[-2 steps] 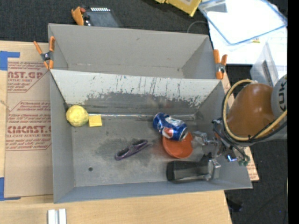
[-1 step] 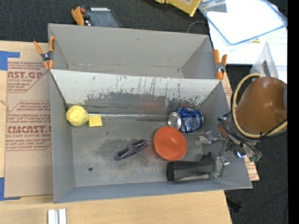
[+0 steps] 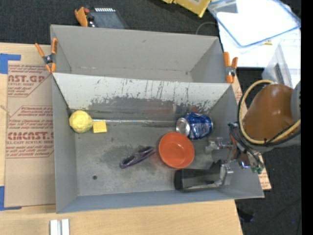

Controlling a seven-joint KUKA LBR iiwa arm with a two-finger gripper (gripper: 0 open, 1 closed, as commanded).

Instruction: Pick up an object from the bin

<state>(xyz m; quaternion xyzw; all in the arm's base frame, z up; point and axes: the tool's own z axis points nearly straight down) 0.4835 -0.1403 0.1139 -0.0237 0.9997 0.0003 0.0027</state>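
Black block (image 3: pixel 195 179), long axis pointing at my hand (image 3: pixel 221 159), lies just left of its spread, empty fingers

I read red print on the flat brown cardboard sheet (image 3: pixel 24 131) at the view's left: a large word ending in "CAST", with "CELL-CAST ACRYLIC SHEET" beneath it. The label on the crushed blue drink can (image 3: pixel 198 125) is illegible.

Soft, even overhead light across the bin (image 3: pixel 63 131), just faint short shadows under the orange bowl (image 3: pixel 176 150) and yellow ball (image 3: pixel 80 121), small glint on the blue can (image 3: pixel 194 126), white sheet (image 3: pixel 257 18) top right nearly blown out.
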